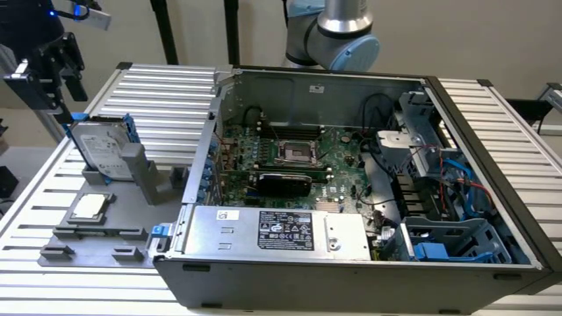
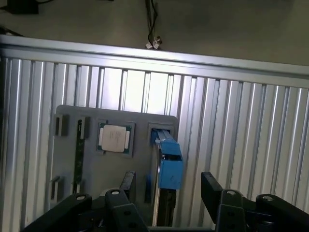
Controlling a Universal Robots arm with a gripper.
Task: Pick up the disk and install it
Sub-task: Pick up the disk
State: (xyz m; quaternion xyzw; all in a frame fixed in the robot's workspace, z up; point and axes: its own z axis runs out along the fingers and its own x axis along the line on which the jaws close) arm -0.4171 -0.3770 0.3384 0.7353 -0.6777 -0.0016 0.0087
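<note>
A ribbed aluminium tabletop [image 1: 167,92] carries an open PC case [image 1: 290,85], lid off, motherboard [image 1: 299,155] exposed, w/ a blue drive cage [image 1: 457,240] at the corner toward the ext. view's right. Beside the case, on the ext. view's left, a grey fixture plate [image 1: 97,232] is laid on the tabletop. The end effector [image 1: 54,79] is held above that plate, well apart from the case. Its 2 jaws are spread wide, and nothing is grasped or touched. The disk [image 1: 101,148] is stood on edge in a slot of the plate, pale face toward the ext. camera, w/ a blue rail [image 1: 129,135] along its long edge. It has not been lifted. In the wrist view the end effector [image 2: 168,188] is lined up over the disk [image 2: 169,166], 1 jaw to each side of it and a clear gap on both. A small square chip [image 2: 114,138] sits in its own recess near the disk, not touching it. Step in hand, as judged: approach for the pick, w/ install not begun. The grasp is judged to need a straight descent, jaws centred on the 2 flat faces and clear of the slot walls.
</note>
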